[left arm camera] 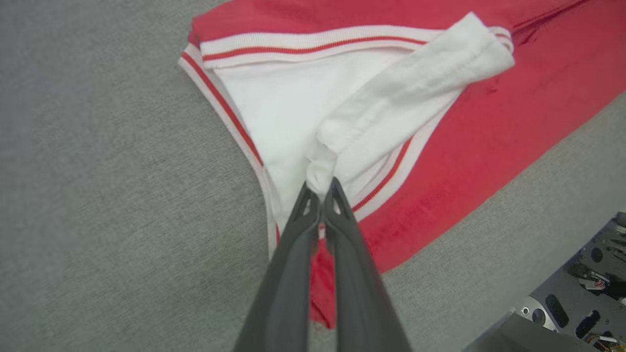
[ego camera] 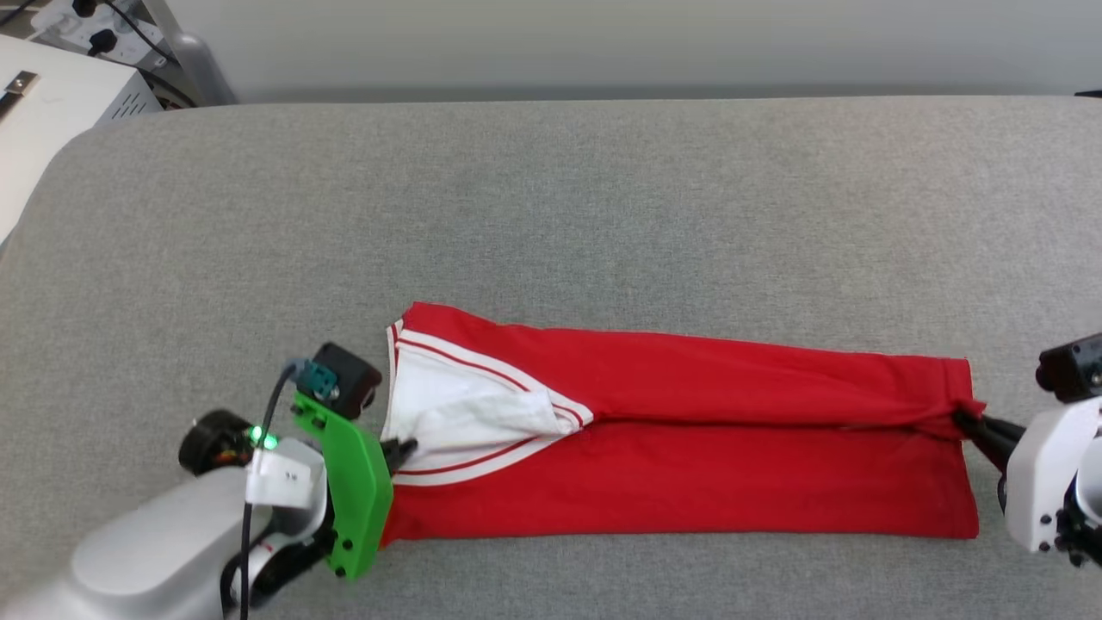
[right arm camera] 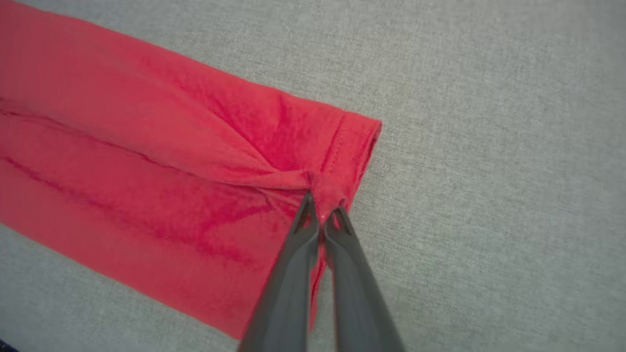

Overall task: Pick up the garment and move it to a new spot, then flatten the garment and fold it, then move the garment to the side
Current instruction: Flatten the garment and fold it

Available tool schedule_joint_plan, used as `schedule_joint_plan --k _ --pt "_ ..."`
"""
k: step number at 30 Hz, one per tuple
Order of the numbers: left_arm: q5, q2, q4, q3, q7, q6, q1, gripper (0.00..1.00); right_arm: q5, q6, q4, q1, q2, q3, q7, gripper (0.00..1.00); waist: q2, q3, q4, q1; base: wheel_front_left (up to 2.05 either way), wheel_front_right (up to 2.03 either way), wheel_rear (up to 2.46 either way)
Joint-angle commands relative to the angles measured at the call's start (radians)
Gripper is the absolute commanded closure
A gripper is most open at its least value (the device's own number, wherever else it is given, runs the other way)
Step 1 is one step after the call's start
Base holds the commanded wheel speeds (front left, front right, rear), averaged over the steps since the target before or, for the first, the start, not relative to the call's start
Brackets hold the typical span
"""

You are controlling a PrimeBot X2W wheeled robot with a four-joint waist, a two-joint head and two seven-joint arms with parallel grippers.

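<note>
The garment (ego camera: pixel 689 465) lies as a long, narrow red band on the grey padded surface (ego camera: pixel 551 198), on the half nearer to me and a little right of centre. Its long axis runs straight across the head view, from my left to my right. The neck end, with its striped trim (left arm camera: pixel 313 44) and a white sleeve (left arm camera: pixel 411 83) folded inward, points to my left. The hem (right arm camera: pixel 364 142) points to my right.

A crease runs down the middle of the band, where the far long edge has been laid over, so I judge this to be the folding step, with a lengthwise fold just set down.

The left gripper (left arm camera: pixel 320 188) is clenched on a pinch of white sleeve cloth at the neck end. The right gripper (right arm camera: pixel 323 208) is clenched on the hem where the folded edge meets it.

The next move, as I judge it, calls for both to let go together without dragging the layers, then a regrip for a crosswise fold, hem toward neck.
</note>
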Motion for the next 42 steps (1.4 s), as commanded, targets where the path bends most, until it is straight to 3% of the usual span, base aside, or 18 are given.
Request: schedule_joint_plan --k 1,8,9,10,11,15,22,27,30,34,42 --pt "-0.009 -0.008 0.002 -0.002 -0.011 0.007 0.029 1.0 -0.002 -0.001 -0.002 0.024 0.004 -0.002 0.008 1.0 0.0 0.015 0.001 0.0001 0.0 0.0 0.0" --pt "-0.018 -0.039 0.059 -0.008 -0.042 0.016 0.088 1.0 -0.001 -0.001 0.007 0.077 0.039 -0.017 0.029 1.0 0.0 0.036 0.005 0.0001 0.0 0.0 0.0" --pt "-0.019 -0.042 0.065 -0.005 -0.052 0.019 0.092 1.0 0.003 -0.001 0.006 0.079 0.043 -0.025 0.026 0.87 0.0 0.033 0.005 0.0001 0.0 0.0 0.0" --pt "-0.021 -0.044 0.076 0.005 -0.077 0.022 0.098 0.64 0.007 -0.001 0.001 0.08 0.047 -0.034 0.026 0.38 0.0 0.028 0.004 0.0001 0.0 0.0 0.0" --pt "-0.016 -0.045 0.083 0.011 -0.1 0.025 0.101 0.0 0.009 -0.001 -0.006 0.081 0.046 -0.04 0.025 0.0 0.0 0.021 0.003 0.0001 0.0 0.0 0.0" --pt "0.018 -0.042 0.091 0.049 -0.226 0.075 0.119 0.0 0.02 -0.001 -0.059 0.087 0.026 -0.081 0.021 0.0 0.0 -0.014 0.001 0.0001 0.0 0.0 0.0" --pt "0.087 -0.053 0.062 0.141 -0.452 0.241 0.15 0.0 0.116 -0.001 -0.158 0.126 -0.04 -0.213 0.066 0.0 0.0 -0.045 0.018 0.0001 0.0 0.0 0.0" --pt "0.156 -0.078 0.032 0.228 -0.49 0.353 0.182 0.0 0.17 -0.001 -0.16 0.152 -0.056 -0.3 0.162 0.0 0.0 -0.034 0.034 0.0001 0.0 0.0 0.0" --pt "0.248 -0.119 -0.003 0.33 -0.492 0.405 0.213 0.0 0.204 -0.001 -0.14 0.165 -0.049 -0.333 0.235 0.0 0.0 -0.016 0.052 0.0001 0.0 0.0 0.0" --pt "0.37 -0.181 -0.036 0.45 -0.493 0.426 0.283 0.0 0.221 -0.001 -0.099 0.169 -0.023 -0.359 0.3 0.0 0.0 0.005 0.076 0.0001 0.0 0.0 0.0" --pt "0.571 -0.31 -0.059 0.651 -0.493 0.383 0.399 0.0 0.184 -0.001 -0.017 0.143 0.052 -0.347 0.357 0.0 0.0 0.05 0.116 0.0001 0.0 0.0 0.0"
